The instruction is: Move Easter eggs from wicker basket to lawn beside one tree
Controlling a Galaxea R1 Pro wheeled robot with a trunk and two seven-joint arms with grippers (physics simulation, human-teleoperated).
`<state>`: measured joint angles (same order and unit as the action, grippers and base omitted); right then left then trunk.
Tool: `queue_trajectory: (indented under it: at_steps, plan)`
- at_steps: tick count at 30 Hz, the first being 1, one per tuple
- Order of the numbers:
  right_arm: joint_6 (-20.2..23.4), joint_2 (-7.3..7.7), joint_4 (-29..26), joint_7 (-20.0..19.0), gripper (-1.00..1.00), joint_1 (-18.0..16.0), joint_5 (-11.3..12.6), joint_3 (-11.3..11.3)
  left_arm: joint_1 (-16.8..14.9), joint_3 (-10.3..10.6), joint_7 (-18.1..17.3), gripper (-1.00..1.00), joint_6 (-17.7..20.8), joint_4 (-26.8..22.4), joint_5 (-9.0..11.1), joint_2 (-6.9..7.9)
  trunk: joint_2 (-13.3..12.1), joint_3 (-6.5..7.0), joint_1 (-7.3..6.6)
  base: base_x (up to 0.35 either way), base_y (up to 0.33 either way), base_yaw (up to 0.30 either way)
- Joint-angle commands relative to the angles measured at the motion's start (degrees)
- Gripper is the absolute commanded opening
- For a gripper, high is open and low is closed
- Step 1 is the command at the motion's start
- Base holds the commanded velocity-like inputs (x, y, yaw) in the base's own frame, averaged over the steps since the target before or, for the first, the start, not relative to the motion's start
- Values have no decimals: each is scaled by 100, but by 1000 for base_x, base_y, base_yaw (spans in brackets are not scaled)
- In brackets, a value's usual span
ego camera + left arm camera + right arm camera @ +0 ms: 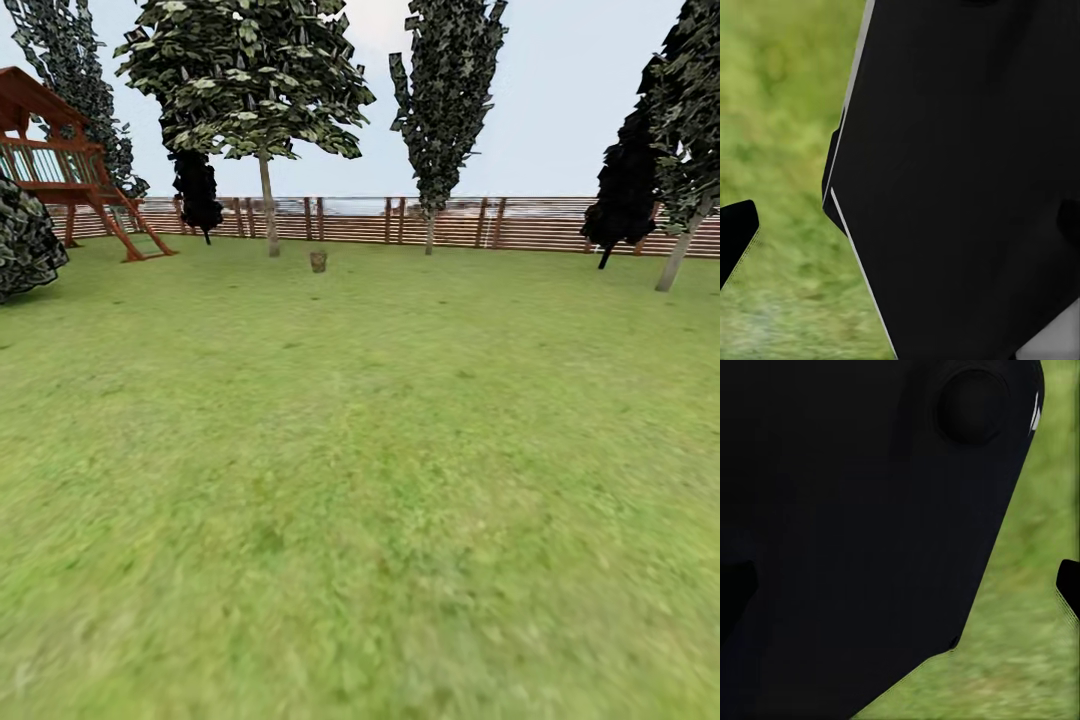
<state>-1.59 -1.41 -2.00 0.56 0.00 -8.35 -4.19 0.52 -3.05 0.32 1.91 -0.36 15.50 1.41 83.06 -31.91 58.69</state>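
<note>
Easter eggs are not yet showing themselves at this range, so the step in hand looks like the approach: the robot is standing far back and facing across the lawn (360, 480), with nothing picked up so far.

Nearest, each wrist camera is looking past a large black body panel (960, 172) at blurred grass; a dark tip is poking in at the edge of the left wrist view and another in the right wrist view, but I cannot tell whether either gripper is spread or pressed together.

Farther out, open mottled green grass is stretching away. Well beyond it, the wicker basket (318, 261) is sitting on the grass as a tiny tan-brown blob, too small to show its weave or contents. Just beside it, to its left, a tree (268, 205) with a pale trunk and broad leaves is rising, a likely drop spot. Behind both, the slatted wooden fence (540, 222) is running across, with a wooden play frame (60, 160) at far left.

The next move calls for driving straight ahead to the basket.
</note>
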Motion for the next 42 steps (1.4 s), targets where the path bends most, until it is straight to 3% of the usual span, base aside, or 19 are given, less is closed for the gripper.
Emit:
queue_trajectory:
  at_steps: [1, 42]
  plan:
    - [-8, 1, -2, 6, 100, 0, -17, -39, 0, -29, 3, 100, 20, -7, 15, 0, 1, -3, 4, 341, 103, 0]
    - [-8, 1, -2, 6, 100, 0, -17, -39, 4, -29, 3, 100, 3, -8, 23, 7, 1, -3, 4, 340, 105, 0]
